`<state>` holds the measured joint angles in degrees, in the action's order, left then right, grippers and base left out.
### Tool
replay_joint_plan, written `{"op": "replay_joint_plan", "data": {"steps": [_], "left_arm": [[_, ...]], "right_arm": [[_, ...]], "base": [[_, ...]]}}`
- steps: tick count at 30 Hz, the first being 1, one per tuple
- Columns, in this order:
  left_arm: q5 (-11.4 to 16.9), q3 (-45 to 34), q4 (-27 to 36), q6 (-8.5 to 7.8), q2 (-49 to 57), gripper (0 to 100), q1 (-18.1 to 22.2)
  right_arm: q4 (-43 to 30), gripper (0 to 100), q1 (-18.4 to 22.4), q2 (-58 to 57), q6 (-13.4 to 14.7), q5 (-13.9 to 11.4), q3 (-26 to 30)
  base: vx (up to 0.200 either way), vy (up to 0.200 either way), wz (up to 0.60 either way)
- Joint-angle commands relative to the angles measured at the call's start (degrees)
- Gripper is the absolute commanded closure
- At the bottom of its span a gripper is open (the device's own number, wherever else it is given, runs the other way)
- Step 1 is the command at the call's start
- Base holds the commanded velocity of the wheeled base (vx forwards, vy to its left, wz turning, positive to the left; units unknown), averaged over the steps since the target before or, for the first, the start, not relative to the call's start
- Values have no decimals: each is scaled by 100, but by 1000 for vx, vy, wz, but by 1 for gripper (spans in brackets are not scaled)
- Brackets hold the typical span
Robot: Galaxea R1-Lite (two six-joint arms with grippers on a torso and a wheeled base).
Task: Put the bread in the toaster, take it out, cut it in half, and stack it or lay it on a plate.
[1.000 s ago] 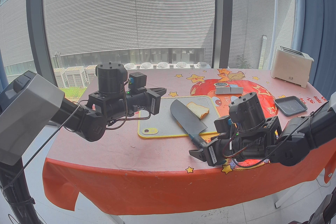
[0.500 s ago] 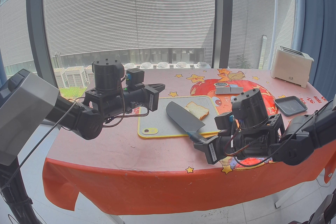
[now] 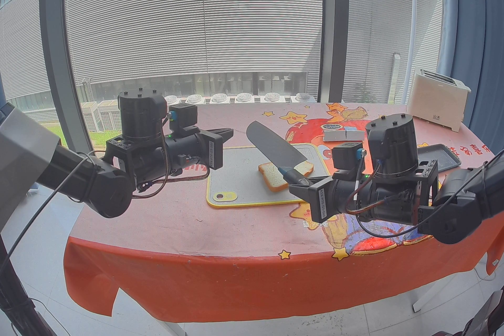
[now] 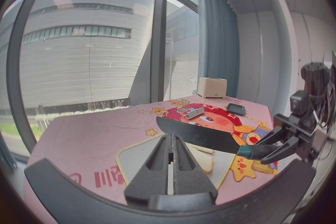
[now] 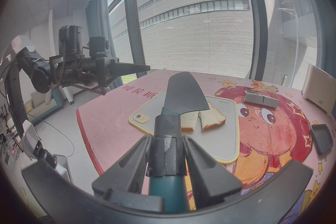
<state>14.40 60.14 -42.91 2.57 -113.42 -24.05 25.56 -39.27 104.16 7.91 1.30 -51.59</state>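
Right gripper (image 5: 167,142): clamped on the knife (image 5: 183,93) handle, blade raised over the cutting board (image 5: 224,140).
Left gripper (image 4: 170,140): fingers pressed together, nothing held.
Bread (image 5: 211,118): laid in two pieces, side by side, on the cutting board.
Risk: pieces may be knocked off if the blade is swung low.

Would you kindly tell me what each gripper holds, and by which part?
The right gripper holds the knife by its handle; the left gripper holds nothing.
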Motion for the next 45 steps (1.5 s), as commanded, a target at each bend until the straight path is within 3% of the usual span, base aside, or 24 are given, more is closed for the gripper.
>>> {"op": "replay_joint_plan", "data": {"steps": [1, 6, 8, 14, 18, 20, 21, 31, 32, 35, 36, 37, 38, 42, 44, 45], "left_arm": [[-33, -266, -7, 604, 268, 100, -38], [37, -318, -16, 1676, 268, 100, -56], [151, -371, -16, 1931, 268, 100, -82], [617, -529, -16, 2300, 277, 100, -170], [661, -494, -16, 2626, 242, 100, -337], [661, -512, -16, 2687, 215, 100, -337], [661, -520, -16, 2687, 215, 0, -346], [661, -520, -16, 2766, 242, 0, -319], [670, -468, -16, 3047, 242, 0, -363], [775, -283, -16, 3601, 206, 0, -390], [775, -283, -16, 3601, 206, 0, -390], [872, -160, -16, 4076, 198, 0, -372], [898, -125, -16, 4252, 198, 0, -363], [1118, -46, -16, 4761, 101, 0, -355], [1171, 68, -16, 4972, 13, 0, -346], [1171, 86, -16, 4999, -5, 0, -346]], "right_arm": [[36, 100, 42, -80, 9, -7, 17], [28, 100, 51, -80, 9, -43, 17], [28, 100, 42, -71, 9, -60, 26], [36, 100, -11, -53, 0, -69, 70], [36, 100, -20, -62, 0, -69, 70], [36, 100, 7, -62, 0, -60, 70], [36, 100, 7, -62, 0, -60, 70], [36, 100, -11, -71, -9, -60, 70], [28, 100, -46, -115, 9, -69, 97], [36, 100, -72, -132, -9, -69, 149], [36, 100, -72, -132, -9, -69, 149], [36, 100, -134, -159, 0, -78, 158], [36, 100, -143, -159, 0, -78, 167], [36, 100, -222, -203, 0, -78, 228], [36, 100, -257, -203, 0, -78, 246], [36, 100, -257, -203, 0, -78, 246]], "base": [[0, 0, 0], [0, 0, 0], [0, 0, 0], [0, 0, 0], [0, 0, 0], [0, 0, 0], [0, 0, 0], [0, 0, 0], [0, 0, 0], [0, 0, 0], [0, 0, 0], [0, 0, 0], [0, 0, 0], [0, 0, 0], [0, 0, 0], [0, 0, 0]]}}
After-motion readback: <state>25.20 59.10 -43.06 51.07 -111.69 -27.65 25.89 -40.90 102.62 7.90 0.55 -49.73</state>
